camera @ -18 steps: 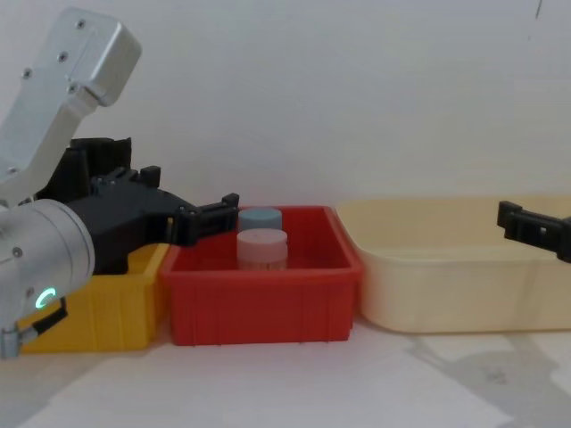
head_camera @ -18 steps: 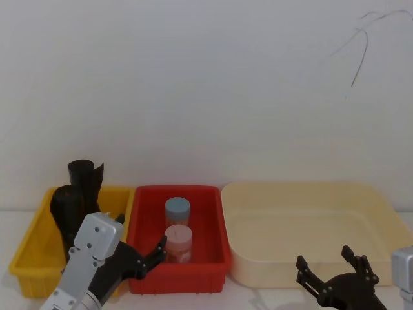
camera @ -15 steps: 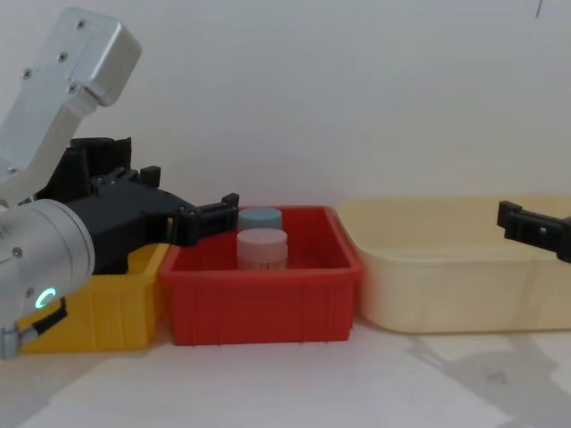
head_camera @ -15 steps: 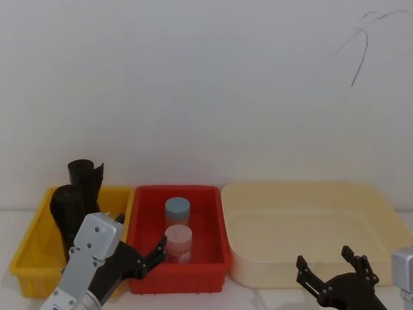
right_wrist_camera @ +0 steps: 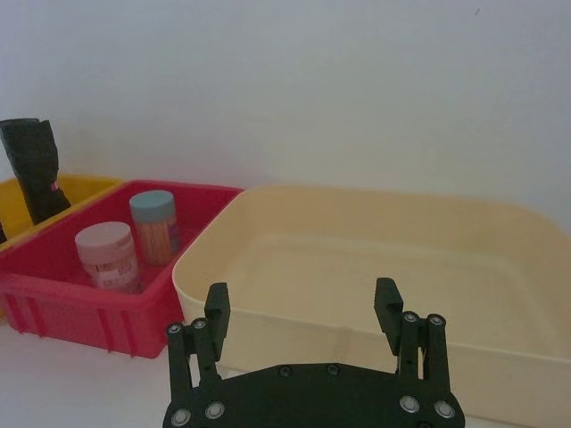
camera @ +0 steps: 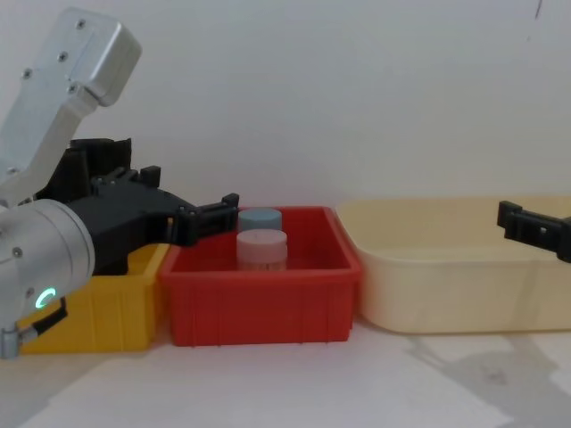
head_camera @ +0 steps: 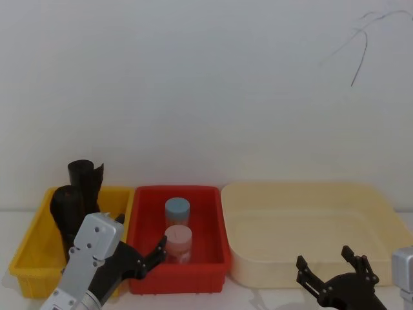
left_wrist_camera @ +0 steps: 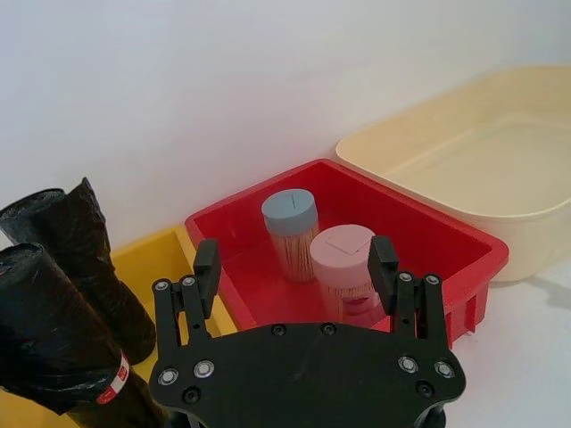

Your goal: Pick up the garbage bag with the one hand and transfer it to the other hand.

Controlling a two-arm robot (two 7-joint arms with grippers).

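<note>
A yellow bin [head_camera: 26,274] at left holds the garbage bag [head_camera: 64,208], a thick black roll with a red-and-white label. It stands just beside a taller, slimmer black roll [head_camera: 86,175]. The left gripper [left_wrist_camera: 294,263] hangs at the front of the yellow and red bins, jaws spread wide and gripping nothing. The red bin [head_camera: 193,279] contains a blue-lidded jar [head_camera: 177,210] and, nearer the robot, a pink-lidded jar [head_camera: 179,240]. The right gripper [head_camera: 326,261], jaws equally wide and holding nothing, sits low before the cream tub [head_camera: 271,271].
</note>
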